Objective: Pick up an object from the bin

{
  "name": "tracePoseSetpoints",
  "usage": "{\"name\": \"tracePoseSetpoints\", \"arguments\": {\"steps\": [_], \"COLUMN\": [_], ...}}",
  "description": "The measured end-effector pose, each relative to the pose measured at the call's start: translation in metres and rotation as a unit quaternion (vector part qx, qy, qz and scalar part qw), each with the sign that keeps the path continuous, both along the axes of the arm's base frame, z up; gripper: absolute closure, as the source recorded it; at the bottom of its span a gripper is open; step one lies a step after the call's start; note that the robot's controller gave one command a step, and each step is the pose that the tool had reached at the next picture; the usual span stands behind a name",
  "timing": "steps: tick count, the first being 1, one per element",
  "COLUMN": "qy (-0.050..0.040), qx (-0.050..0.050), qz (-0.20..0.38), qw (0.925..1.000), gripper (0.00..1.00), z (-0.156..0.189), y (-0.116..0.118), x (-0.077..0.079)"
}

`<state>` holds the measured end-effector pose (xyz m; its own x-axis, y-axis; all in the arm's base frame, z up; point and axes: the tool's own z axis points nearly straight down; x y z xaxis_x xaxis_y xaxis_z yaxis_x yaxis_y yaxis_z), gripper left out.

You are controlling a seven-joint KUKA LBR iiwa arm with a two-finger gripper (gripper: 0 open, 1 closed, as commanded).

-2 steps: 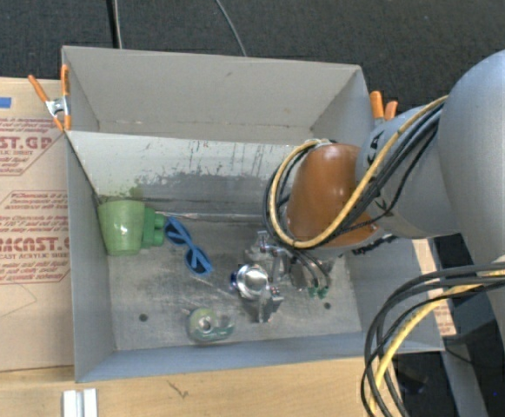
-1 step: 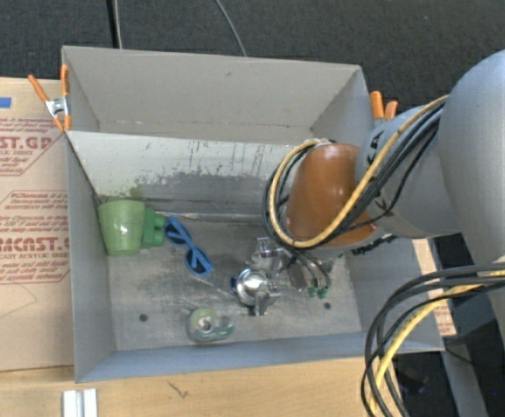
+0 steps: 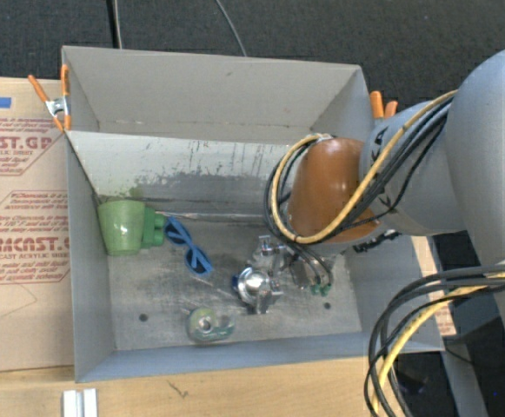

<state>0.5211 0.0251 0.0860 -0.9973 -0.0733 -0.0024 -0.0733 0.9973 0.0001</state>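
Figure. A dark carpeted floor forms the background, and a pale wooden tabletop (image 3: 235,393) is seen along the near edge. On it a grey metal bin (image 3: 217,85) is set, viewed from above and somewhat from one side.

At the far left of the bin's floor, against the left wall, a green cup (image 3: 120,226) is laid on its side. Just to its right, a blue looped plastic piece (image 3: 191,248) is stretched diagonally toward the centre; whether it touches the cup cannot be told. Nearer the front wall and well apart from both, a small round translucent greenish object (image 3: 209,324) is placed.

Right of centre, a silvery rounded object (image 3: 250,283) with a blue patch is located on the floor. The gripper (image 3: 278,266) is positioned low over the floor, immediately beside and to the right of this object. Contact between the two cannot be decided. How far the claw is open, and whether anything is gripped by it, cannot be told.

Above the gripper, an orange-brown wrist cover (image 3: 326,189) is looped by yellow and black cables (image 3: 278,189). The large grey arm (image 3: 478,163) is entered from the right.
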Motion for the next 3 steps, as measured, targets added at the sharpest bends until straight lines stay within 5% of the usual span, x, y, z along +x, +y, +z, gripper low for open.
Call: {"name": "tracePoseSetpoints", "arguments": {"steps": [3], "qy": [-0.0009], "qx": [0.000], "qz": [0.001], "qw": [1.0000], "gripper": [1.00], "z": [0.104], "y": [0.001], "x": [0.003]}}
